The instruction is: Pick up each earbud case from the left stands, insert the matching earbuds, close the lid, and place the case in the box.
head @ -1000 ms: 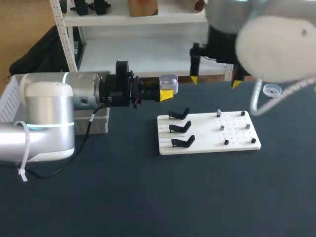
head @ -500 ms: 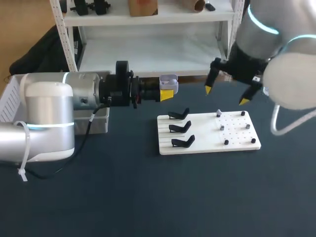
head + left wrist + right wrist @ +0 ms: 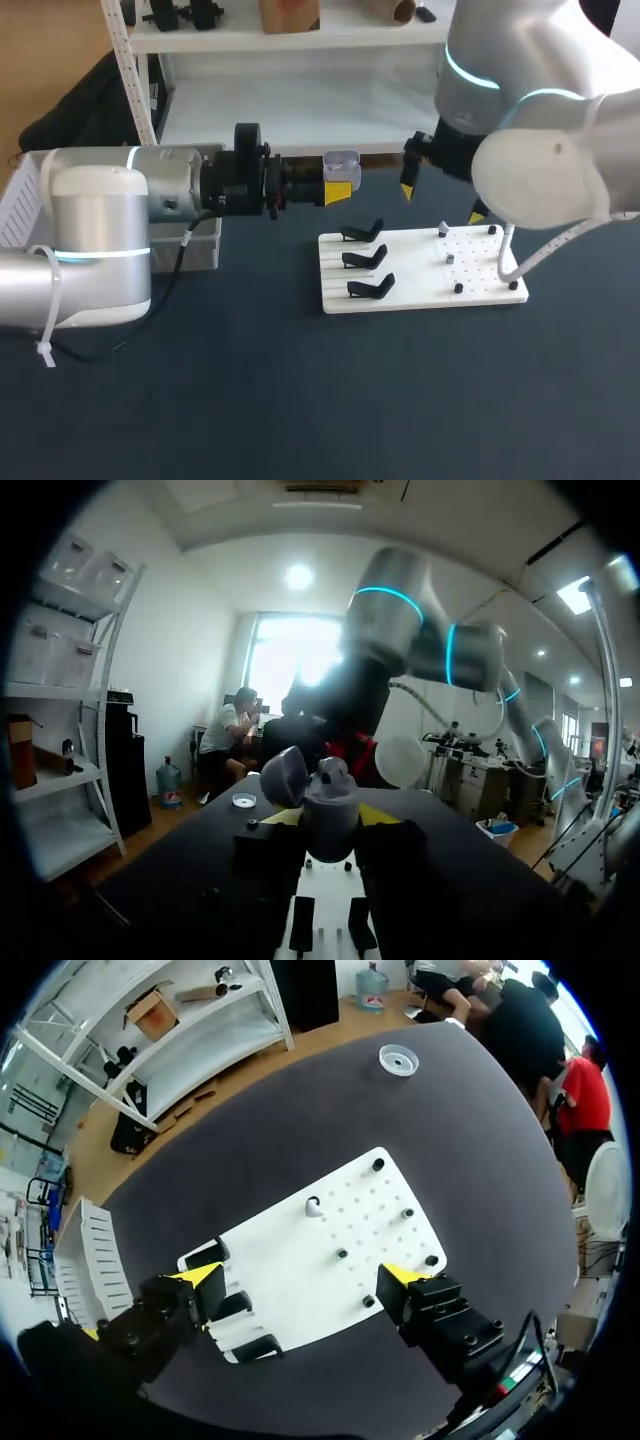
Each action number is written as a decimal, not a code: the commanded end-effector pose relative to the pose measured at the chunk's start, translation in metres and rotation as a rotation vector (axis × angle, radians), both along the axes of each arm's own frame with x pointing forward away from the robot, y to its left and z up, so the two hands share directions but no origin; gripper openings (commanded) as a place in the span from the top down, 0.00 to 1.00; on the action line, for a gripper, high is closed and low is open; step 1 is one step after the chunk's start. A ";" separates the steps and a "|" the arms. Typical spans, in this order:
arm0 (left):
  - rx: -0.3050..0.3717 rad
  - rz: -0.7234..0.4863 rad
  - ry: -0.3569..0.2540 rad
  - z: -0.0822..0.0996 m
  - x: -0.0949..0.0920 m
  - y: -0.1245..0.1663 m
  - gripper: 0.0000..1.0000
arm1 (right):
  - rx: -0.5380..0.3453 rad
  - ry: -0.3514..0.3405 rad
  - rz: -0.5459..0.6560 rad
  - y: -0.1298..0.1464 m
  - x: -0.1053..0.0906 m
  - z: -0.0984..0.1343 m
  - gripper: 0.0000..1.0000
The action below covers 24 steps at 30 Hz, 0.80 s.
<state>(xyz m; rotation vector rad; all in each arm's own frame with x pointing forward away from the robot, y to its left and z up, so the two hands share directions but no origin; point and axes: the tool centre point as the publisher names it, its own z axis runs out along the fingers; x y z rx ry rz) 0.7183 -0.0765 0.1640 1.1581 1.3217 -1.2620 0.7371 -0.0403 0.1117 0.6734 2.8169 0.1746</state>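
Plastic, pale grey and smooth, forms the earbud case (image 3: pixel 341 161), a small rounded shell with its domed lid tipped open. The left gripper (image 3: pixel 337 190) is clamped on it, one blunt yellow-tipped finger on each side, and holds it in the air above the far part of the surface (image 3: pixel 300 400), well apart from the board. In the left wrist view the case (image 3: pixel 328 798) sits between that gripper's (image 3: pixel 330 820) fingers, with its lid (image 3: pixel 283 775) swung up to one side.

The surface is dark, matte and even in texture. On it lies a flat white rectangular board (image 3: pixel 420 285) with rounded corners. The board's left part carries three low black stands (image 3: pixel 364 258) with curved, hooked shapes, set one behind another and all bare. Its right part is dotted with a grid of fine holes. One pale rounded earbud (image 3: pixel 443 230) stands on this part, along with several small black round pieces (image 3: pixel 491 230), too small to identify.

The right gripper (image 3: pixel 442 200) hangs above the board's far edge with its fingers spread wide and nothing between them. Seen from the right wrist, its (image 3: pixel 302 1280) two yellow wedge-shaped tips frame the board (image 3: pixel 320 1260) below, with the earbud (image 3: pixel 313 1207) ahead of them. A slatted white box (image 3: pixel 95 1260) stands at the surface's left edge, and a small clear round dish (image 3: pixel 398 1058) lies beyond the board.
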 end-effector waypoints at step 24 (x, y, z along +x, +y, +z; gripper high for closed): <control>-0.001 0.000 0.000 0.000 0.000 0.000 1.00 | -0.028 -0.001 -0.193 0.000 0.019 -0.044 0.00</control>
